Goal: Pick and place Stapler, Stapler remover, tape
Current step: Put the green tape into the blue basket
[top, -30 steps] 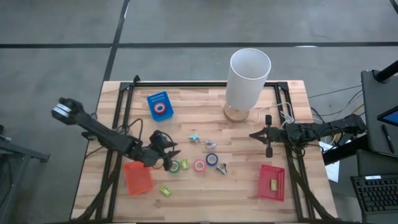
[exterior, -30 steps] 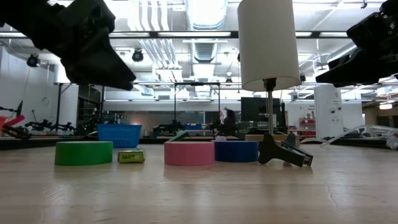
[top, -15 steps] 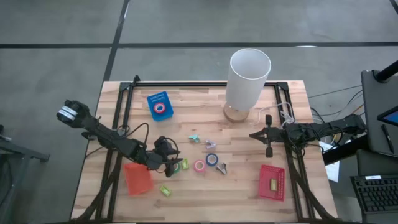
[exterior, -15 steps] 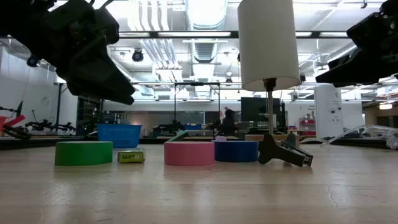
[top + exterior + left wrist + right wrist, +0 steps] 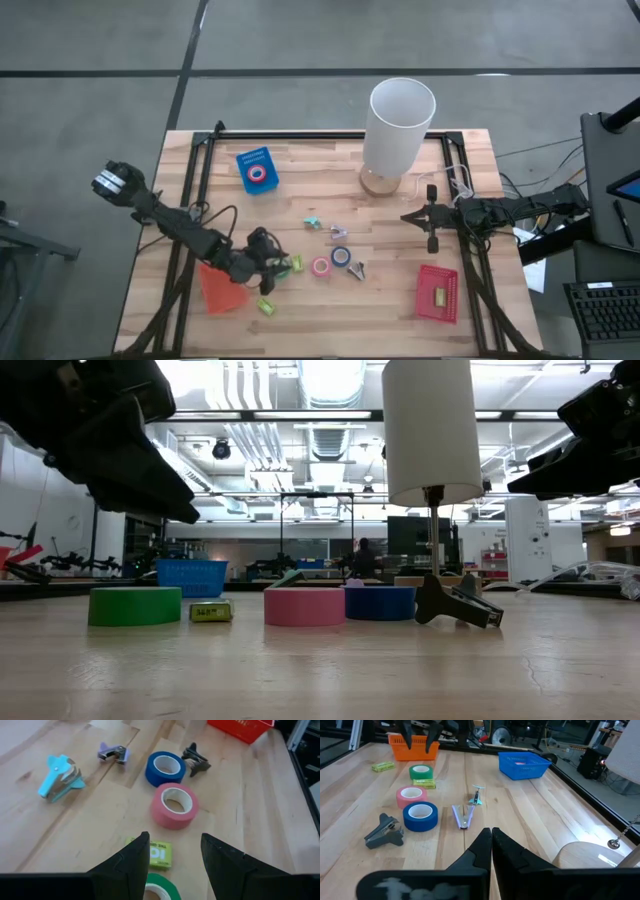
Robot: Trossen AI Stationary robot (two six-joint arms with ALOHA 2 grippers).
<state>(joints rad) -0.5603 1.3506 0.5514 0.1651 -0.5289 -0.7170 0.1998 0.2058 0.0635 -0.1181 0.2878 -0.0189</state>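
Since a second ago the left gripper (image 5: pixel 268 277) has slid nearer, jaws open and empty above the green tape (image 5: pixel 155 890). Right gripper (image 5: pixel 491 836) waits shut at the right edge. One red roll (image 5: pixel 258 173) lies in the blue basket (image 5: pixel 243 160); green, pink tape (image 5: pixel 174 805), blue tape (image 5: pixel 165 767) remain on the table. Only the left wrist view shows the open fingers; the high view shows the baskets' contents.

Green tape (image 5: pixel 159 893) cut off by frame edge
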